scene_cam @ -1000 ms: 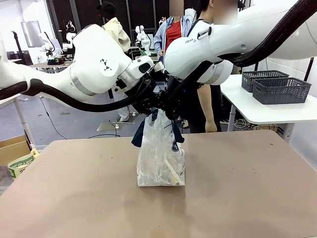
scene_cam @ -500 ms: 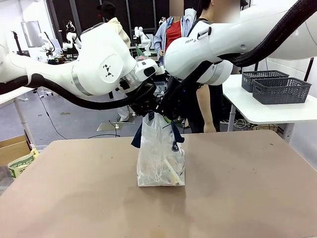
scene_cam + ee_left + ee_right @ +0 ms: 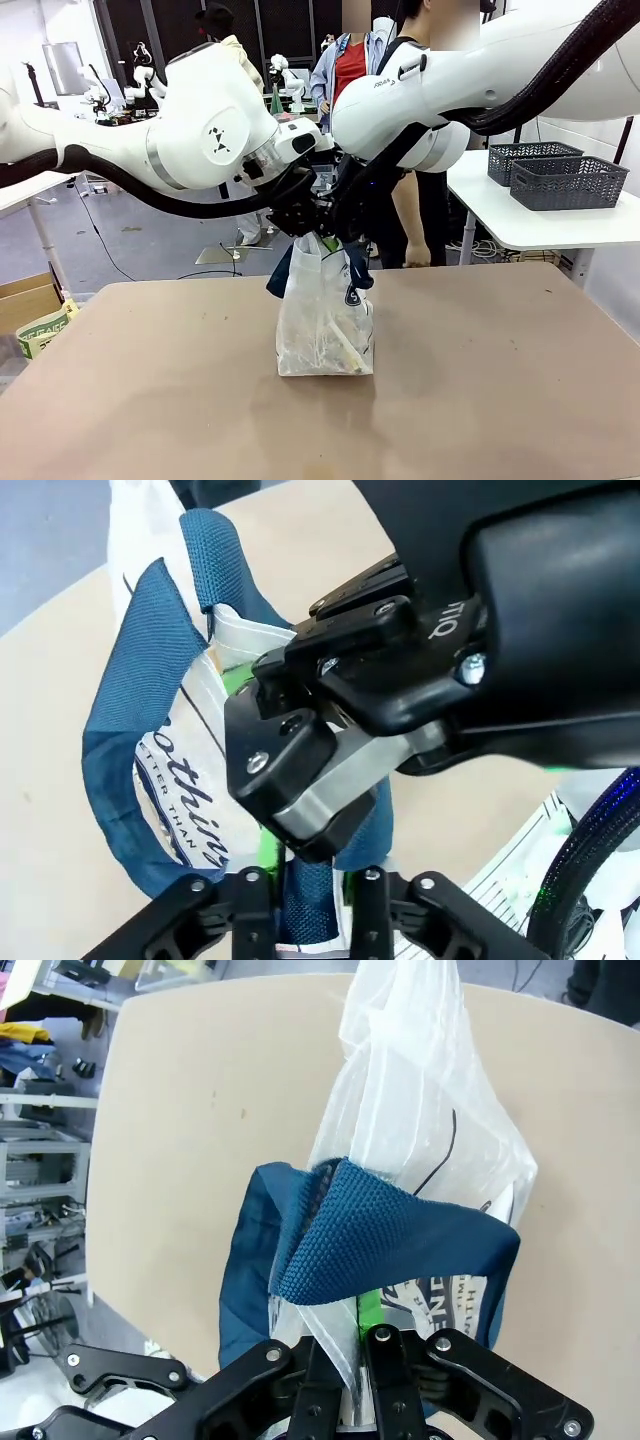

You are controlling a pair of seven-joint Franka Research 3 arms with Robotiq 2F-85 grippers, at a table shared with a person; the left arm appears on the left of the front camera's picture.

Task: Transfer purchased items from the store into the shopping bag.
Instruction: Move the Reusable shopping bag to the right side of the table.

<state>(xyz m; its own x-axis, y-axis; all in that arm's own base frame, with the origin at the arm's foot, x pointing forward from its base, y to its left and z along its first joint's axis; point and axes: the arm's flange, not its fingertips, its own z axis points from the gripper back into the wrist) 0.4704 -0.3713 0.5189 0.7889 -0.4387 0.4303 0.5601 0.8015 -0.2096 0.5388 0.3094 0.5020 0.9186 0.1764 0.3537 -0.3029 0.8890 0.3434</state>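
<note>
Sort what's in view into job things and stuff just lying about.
Job: shopping bag, packaged items inside it, left pincer and right pincer at its handles.
Lying about: grey baskets on the side table, cardboard box at far left.

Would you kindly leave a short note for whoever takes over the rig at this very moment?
The right end effector is shut on the top of the shopping bag, pinching clear film beside a navy handle.
The left end effector straddles a navy strap at the bag's top; a firm pinch cannot be confirmed.
The bag stands upright mid-table.
Done: purchased items show through its lower part.
Left: confirm the left grip.
</note>
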